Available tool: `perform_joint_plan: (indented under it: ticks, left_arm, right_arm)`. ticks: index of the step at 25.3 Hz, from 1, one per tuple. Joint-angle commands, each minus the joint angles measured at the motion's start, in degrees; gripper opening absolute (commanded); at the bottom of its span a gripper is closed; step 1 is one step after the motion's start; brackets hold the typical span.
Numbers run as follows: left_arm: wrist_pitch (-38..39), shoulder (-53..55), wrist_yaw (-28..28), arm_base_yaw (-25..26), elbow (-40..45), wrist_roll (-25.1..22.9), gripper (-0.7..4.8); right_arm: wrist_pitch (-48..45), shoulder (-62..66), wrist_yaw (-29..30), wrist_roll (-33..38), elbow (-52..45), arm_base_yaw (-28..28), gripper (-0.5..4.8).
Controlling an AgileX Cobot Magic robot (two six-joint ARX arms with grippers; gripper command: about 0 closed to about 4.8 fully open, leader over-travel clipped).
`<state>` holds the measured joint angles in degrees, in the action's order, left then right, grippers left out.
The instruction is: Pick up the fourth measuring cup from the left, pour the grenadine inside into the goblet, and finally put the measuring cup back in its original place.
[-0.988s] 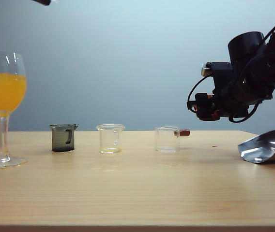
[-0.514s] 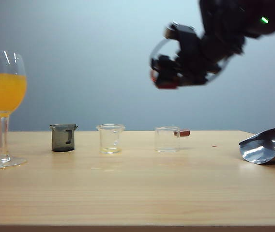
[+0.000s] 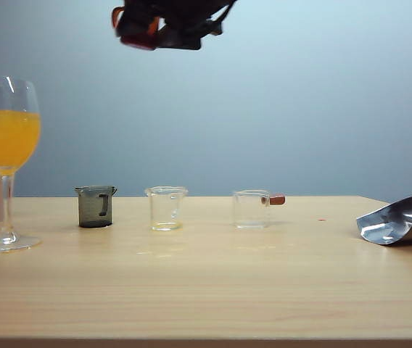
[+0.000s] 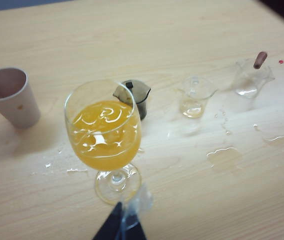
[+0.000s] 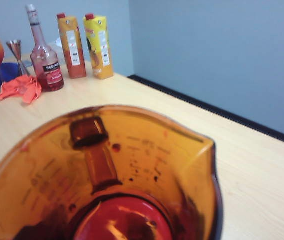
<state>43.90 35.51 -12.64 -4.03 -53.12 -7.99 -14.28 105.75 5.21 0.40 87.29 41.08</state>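
The wooden table ran the full width of the exterior view. High above it the right gripper hung over the middle-left of the table, cut off by the frame's top edge, so that only a dark mass with red-orange patches showed and its jaws could not be made out. The lower left of the right wrist view was filled by the amber measuring cup, which the right gripper held aloft, though none of its fingers showed there. The cup's lower part ran out of the frame.

The goblet stood at the table's far left, its bowl more than half full of orange juice. From the left wrist view the left gripper was only a dark wedge at the frame's edge, above the goblet's foot. Whether it was open or closed could not be told.

A crumpled foil bag lay at the far right, partly out of frame. A paper cup stood beside the goblet. Three small cups stood in a row on the table: a grey cup, a clear cup and a clear cup with a brown stub handle. Wet patches glistened on the wood near them.

The amber cup was translucent, with a loop handle on its outer wall and faint markings. Dark specks dotted its sides, and red grenadine pooled at its bottom.
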Motion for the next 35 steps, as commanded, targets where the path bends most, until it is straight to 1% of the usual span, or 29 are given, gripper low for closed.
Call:
perform_joint_plan:
  ticks: [1,4,8,14,15,17,19,23,27,31,35]
  left_arm:
    - [-0.7,-0.5,2.4,0.0,-0.2,-0.2,-0.05]
    - [-1.6,-0.4,2.6,0.0,-0.2,-0.2,-0.05]
    - [-3.8,0.5,5.4,0.0,-0.2,-0.2,-0.05]
    - [-3.9,1.4,6.6,-0.9,-0.2,-0.2,-0.05]
    - [-3.9,1.4,6.9,-1.4,-0.2,-0.2,-0.05]
    - [-3.9,1.6,8.5,-3.7,-0.2,-0.6,-0.05]
    - [-3.9,1.6,9.2,-4.4,-0.2,-0.9,-0.05]
    - [-3.6,1.6,10.0,-4.7,-0.2,-1.9,-0.05]
    - [-2.6,1.6,13.6,-5.4,-0.2,-1.9,-0.05]
    - [-2.4,1.6,13.8,-5.9,-0.2,-1.8,-0.05]
    - [-2.2,1.6,14.0,-5.9,-0.2,-1.0,-0.05]
  right_arm:
    - [3.6,6.3,0.1,0.2,9.0,1.6,1.97]
    - [4.3,10.4,1.1,0.0,14.1,2.5,1.97]
    - [5.9,15.5,1.3,0.0,20.7,3.8,1.97]
    - [7.8,20.8,1.1,-1.4,27.9,5.9,1.97]
    - [8.1,21.2,1.1,-2.4,28.4,6.1,1.97]
    - [8.6,21.6,0.9,-8.6,28.5,7.1,1.97]
    - [8.6,21.7,0.9,-11.1,28.5,7.3,1.97]
    - [8.5,21.7,0.9,-13.3,28.5,7.5,1.98]
    - [8.4,21.7,0.9,-15.9,28.5,7.7,1.98]
    - [8.4,21.7,0.9,-16.1,28.5,8.0,1.98]
    - [8.5,21.7,0.9,-20.6,28.5,8.7,1.98]
